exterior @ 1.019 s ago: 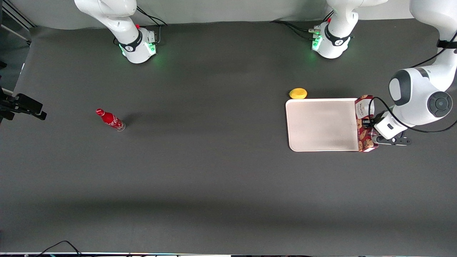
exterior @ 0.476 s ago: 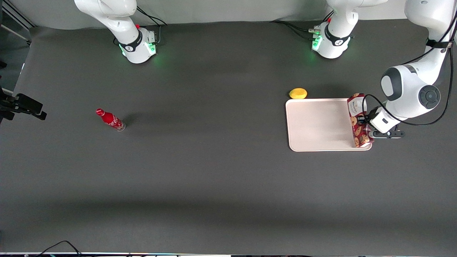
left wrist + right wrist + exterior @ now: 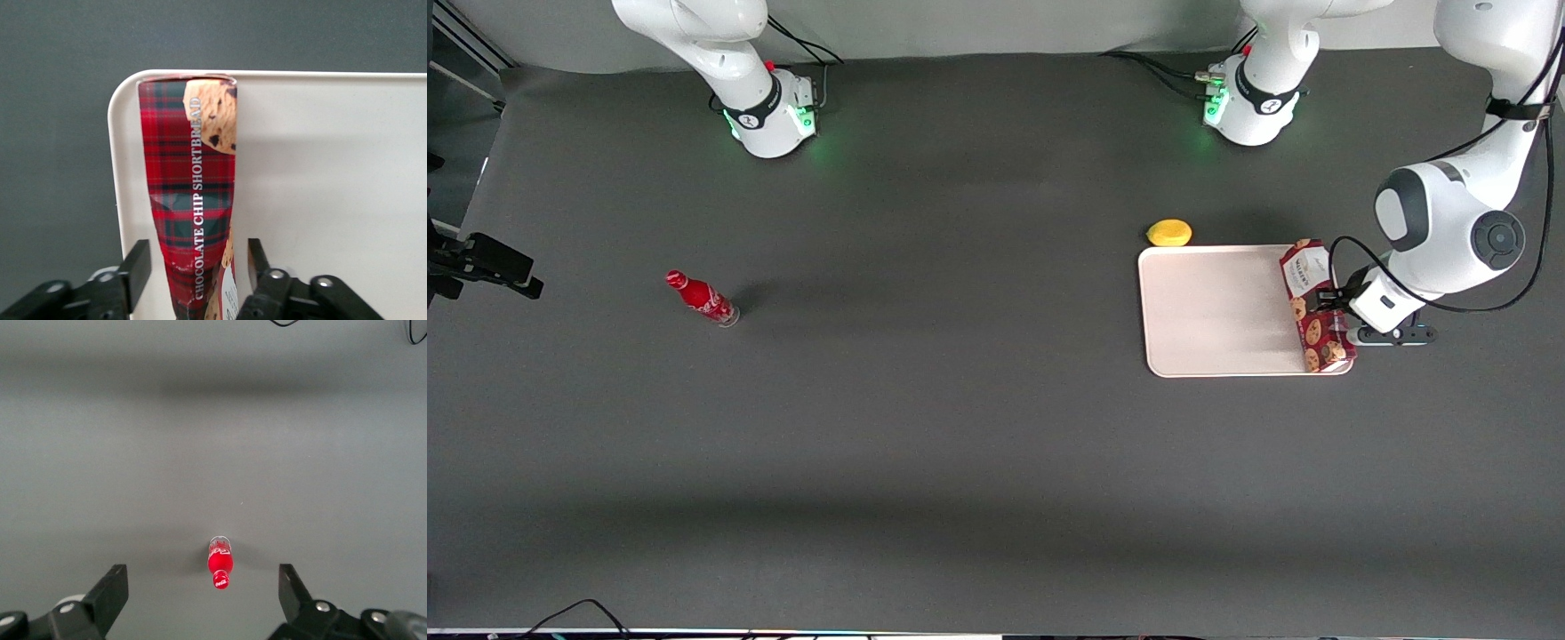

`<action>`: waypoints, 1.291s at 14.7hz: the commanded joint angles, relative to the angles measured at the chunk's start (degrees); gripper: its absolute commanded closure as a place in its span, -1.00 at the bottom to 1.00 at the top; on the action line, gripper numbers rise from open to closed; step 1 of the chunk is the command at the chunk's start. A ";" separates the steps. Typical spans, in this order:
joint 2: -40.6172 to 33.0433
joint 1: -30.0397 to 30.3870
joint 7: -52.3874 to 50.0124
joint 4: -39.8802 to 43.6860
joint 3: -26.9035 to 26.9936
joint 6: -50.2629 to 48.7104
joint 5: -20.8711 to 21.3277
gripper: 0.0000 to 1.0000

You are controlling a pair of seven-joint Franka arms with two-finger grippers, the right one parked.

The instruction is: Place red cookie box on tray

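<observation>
The red cookie box (image 3: pixel 1310 304) (image 3: pixel 190 180), tartan with cookie prints, rests on its narrow long side on the cream-white tray (image 3: pixel 1218 311) (image 3: pixel 333 187). It lies just inside the tray's rim at the working arm's end. My left gripper (image 3: pixel 1334 313) (image 3: pixel 197 257) straddles the box near its white-label end. The gripper is open, and a small gap shows between each finger and the carton. One fingertip (image 3: pixel 139 263) hangs over the tray's rim.
A yellow lemon-like object (image 3: pixel 1168 233) sits on the table just off the tray's corner, farther from the front camera. A small red bottle (image 3: pixel 703 299) (image 3: pixel 220 565) lies toward the parked arm's end of the table.
The box has moved with my gripper from just off the tray's edge to inside its rim. The arm shifted toward the tray, then nearly stopped.
</observation>
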 commanded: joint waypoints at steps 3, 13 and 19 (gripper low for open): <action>-2.93 -0.04 -0.52 4.03 0.23 -1.26 -0.80 -1.00; -5.13 -0.66 -0.96 34.78 0.67 -31.30 3.41 -1.00; -7.14 -1.36 -3.06 47.98 -0.82 -45.38 8.86 -1.00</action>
